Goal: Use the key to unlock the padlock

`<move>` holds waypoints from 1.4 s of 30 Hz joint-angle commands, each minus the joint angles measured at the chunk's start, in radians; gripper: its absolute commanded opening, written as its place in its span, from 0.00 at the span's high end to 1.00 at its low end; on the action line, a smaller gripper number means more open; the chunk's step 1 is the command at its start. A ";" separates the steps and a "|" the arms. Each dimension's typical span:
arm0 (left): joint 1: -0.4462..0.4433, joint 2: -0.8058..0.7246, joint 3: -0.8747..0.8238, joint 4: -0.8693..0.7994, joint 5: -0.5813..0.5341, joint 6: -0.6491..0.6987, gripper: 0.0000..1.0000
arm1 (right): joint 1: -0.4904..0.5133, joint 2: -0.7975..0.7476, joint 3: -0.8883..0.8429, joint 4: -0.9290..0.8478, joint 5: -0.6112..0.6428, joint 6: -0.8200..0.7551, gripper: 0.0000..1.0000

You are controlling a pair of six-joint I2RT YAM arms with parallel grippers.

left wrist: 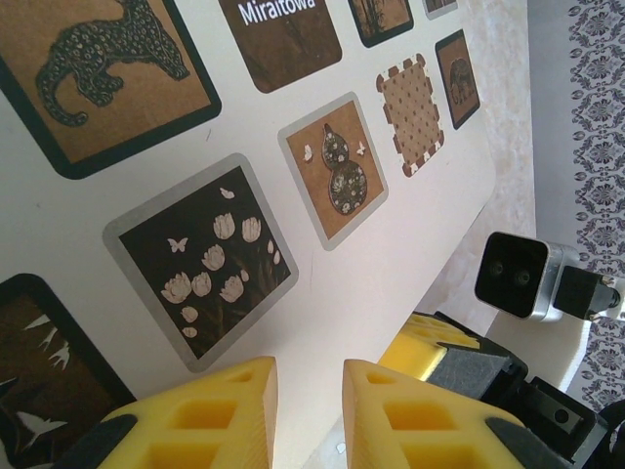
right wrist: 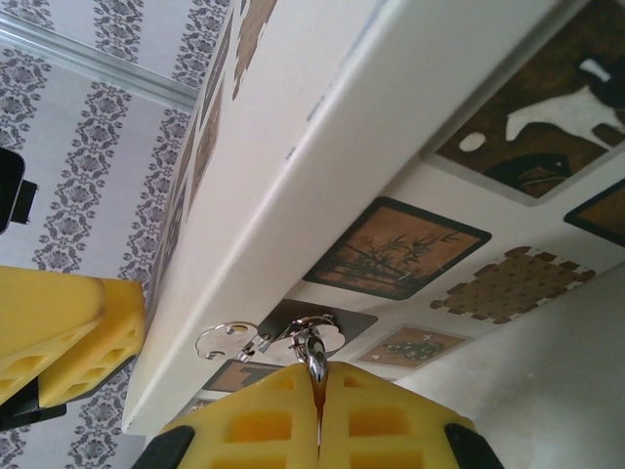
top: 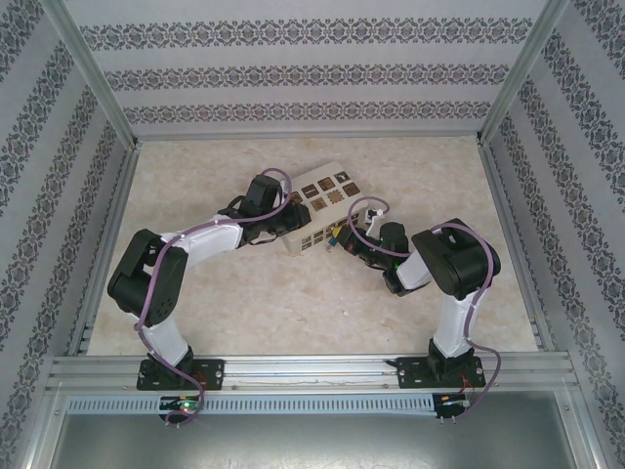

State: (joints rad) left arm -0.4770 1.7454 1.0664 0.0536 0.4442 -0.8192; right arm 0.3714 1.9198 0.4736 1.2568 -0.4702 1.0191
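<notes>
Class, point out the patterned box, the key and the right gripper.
patterned box (top: 327, 191): top external view, its top face.
key (right wrist: 312, 350): right wrist view, the silvery part above the fingertips.
right gripper (right wrist: 318, 386): right wrist view, midway between its shut fingertips.

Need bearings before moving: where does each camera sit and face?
Top external: overhead from behind, looking down on both arms and the beige patterned box.
Left wrist: close against the box, left end effector at bottom.
Right wrist: beside the box's edge, right end effector pinching the small silvery key.
All three share the box.
</notes>
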 commanded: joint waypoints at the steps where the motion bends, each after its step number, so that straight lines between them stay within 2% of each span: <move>1: -0.017 0.029 -0.049 -0.114 0.002 -0.012 0.76 | -0.003 0.002 0.023 0.092 0.072 0.010 1.00; 42: -0.018 0.014 -0.083 -0.085 0.004 -0.020 0.76 | -0.043 -0.024 0.117 0.006 0.143 -0.003 1.00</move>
State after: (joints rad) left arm -0.4793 1.7390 1.0359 0.1066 0.4530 -0.8227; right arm 0.3614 1.9270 0.5549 1.1851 -0.3939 1.0405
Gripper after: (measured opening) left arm 0.239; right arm 0.042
